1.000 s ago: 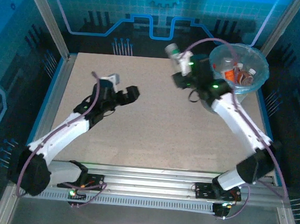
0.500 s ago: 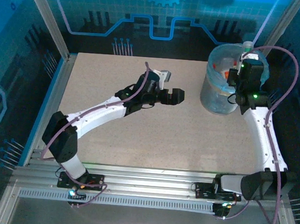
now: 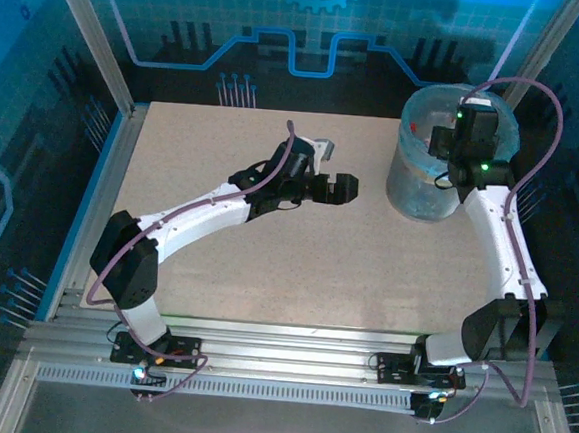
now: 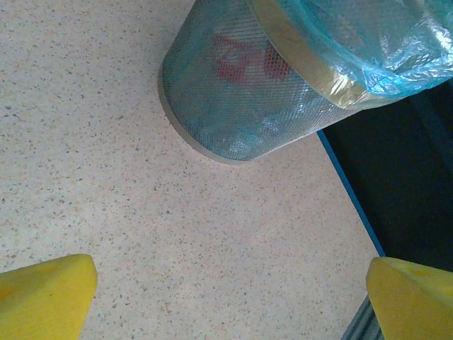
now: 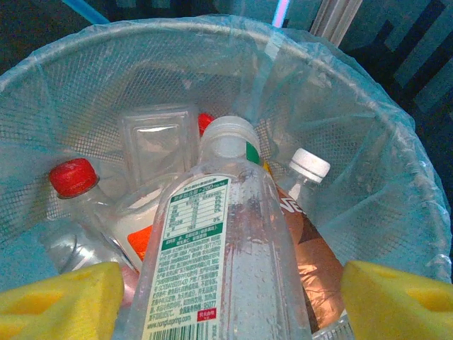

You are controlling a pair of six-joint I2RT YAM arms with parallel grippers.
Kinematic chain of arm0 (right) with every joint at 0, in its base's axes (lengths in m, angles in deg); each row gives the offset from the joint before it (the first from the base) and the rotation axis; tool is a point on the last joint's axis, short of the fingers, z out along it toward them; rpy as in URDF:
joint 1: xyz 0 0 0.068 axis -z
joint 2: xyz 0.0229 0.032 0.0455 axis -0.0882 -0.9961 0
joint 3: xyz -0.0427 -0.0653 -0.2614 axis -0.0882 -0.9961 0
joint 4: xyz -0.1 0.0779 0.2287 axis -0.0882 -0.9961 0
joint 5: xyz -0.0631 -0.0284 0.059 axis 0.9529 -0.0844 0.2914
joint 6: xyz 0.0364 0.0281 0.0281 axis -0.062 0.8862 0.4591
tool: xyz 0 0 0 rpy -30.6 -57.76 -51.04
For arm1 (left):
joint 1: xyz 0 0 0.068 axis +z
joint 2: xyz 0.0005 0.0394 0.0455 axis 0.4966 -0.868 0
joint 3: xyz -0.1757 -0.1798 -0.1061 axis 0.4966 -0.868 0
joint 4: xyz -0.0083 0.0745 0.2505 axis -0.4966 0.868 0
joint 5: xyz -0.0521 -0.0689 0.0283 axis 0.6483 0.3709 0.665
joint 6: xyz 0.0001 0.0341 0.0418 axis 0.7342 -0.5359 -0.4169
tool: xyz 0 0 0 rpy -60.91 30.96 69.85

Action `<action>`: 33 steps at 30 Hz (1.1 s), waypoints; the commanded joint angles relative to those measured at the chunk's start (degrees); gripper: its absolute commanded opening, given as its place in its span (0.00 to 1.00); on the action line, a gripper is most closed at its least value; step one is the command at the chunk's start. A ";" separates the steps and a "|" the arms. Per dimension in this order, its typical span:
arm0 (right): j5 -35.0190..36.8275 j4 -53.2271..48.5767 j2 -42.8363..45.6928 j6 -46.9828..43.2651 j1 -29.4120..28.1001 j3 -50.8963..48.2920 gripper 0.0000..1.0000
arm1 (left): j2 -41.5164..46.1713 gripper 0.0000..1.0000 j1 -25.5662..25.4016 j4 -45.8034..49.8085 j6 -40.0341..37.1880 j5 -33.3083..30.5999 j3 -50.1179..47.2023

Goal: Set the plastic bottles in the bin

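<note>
Plastic bottles (image 5: 233,212) look light, thin-walled and slippery, best pinched mid-body at the label (image 5: 187,262); left claw (image 4: 230,290) and right claw (image 5: 233,297) both stand spread.

We list:
- a speckled beige tabletop (image 3: 266,265), edged with blue trim (image 3: 92,201) at 9 o'clock;
- blue translucent wall panels (image 3: 186,3) printed with a grid, circuit lines and a gear, at 12 o'clock;
- slanted aluminium posts (image 3: 88,30) at 11 and 1 o'clock;
- slotted aluminium rails (image 3: 289,352) at 6 o'clock.

We note cool, bluish light.
</note>
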 commanded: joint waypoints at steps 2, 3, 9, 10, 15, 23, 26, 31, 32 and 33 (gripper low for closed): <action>0.62 2.28 0.09 0.98 -0.67 1.05 0.74 | -1.01 0.99 -0.52 0.96 -1.06 0.16 0.97; 0.69 2.40 -0.73 0.84 -1.03 1.24 0.70 | -0.93 0.99 -0.52 0.98 -1.08 0.15 0.94; 4.54 -1.19 -6.85 2.43 -1.74 4.38 0.55 | -0.63 0.99 -0.59 1.05 -1.05 -0.04 -0.09; 4.58 -1.86 -7.89 2.87 -1.71 4.54 0.54 | -0.59 0.99 -0.56 1.14 -1.15 -0.19 -0.32; 2.42 -3.75 -11.55 5.73 0.36 4.31 0.50 | 0.42 0.99 -0.47 2.42 -2.33 -0.80 -0.86; -4.51 -5.43 -8.39 8.01 0.76 6.88 0.63 | 2.04 0.99 0.03 3.03 -3.36 -1.72 -0.66; -5.36 -5.68 -5.59 8.30 -0.55 8.17 0.76 | 3.71 0.99 0.82 2.49 -3.62 -3.00 -0.94; -4.35 -3.88 0.84 8.54 -4.35 7.35 0.81 | 9.96 0.99 3.29 0.63 -4.39 -7.55 -5.13; -3.77 -3.46 2.44 8.48 -5.17 6.80 0.82 | 11.67 0.99 4.10 -0.15 -4.77 -9.06 -6.63; -3.06 -3.03 4.15 8.28 -6.05 6.04 0.82 | 13.99 0.99 4.89 -0.84 -5.35 -10.92 -8.44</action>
